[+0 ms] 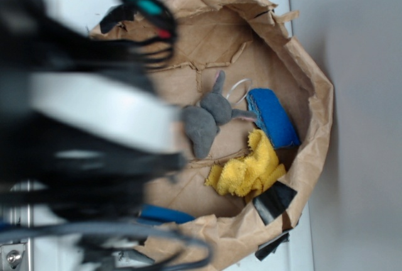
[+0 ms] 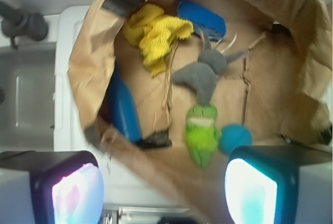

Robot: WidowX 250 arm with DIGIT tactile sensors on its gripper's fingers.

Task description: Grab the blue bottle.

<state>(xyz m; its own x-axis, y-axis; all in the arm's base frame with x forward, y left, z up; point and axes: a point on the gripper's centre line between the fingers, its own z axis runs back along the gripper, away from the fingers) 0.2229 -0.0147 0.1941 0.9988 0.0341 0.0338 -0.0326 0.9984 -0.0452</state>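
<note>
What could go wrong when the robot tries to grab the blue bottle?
The bottle lies tight against the paper wall, so one of the jaws might snag or crumple the paper. The gripper looks open but not above the bottle. Also, the blue block and teal ball are blue too, so it might pick the wrong one.

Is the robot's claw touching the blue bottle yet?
Apart. In the wrist view the gripper sits at the bottom edge, with paper bag wall showing between its fingers and the blue bottle.
</note>
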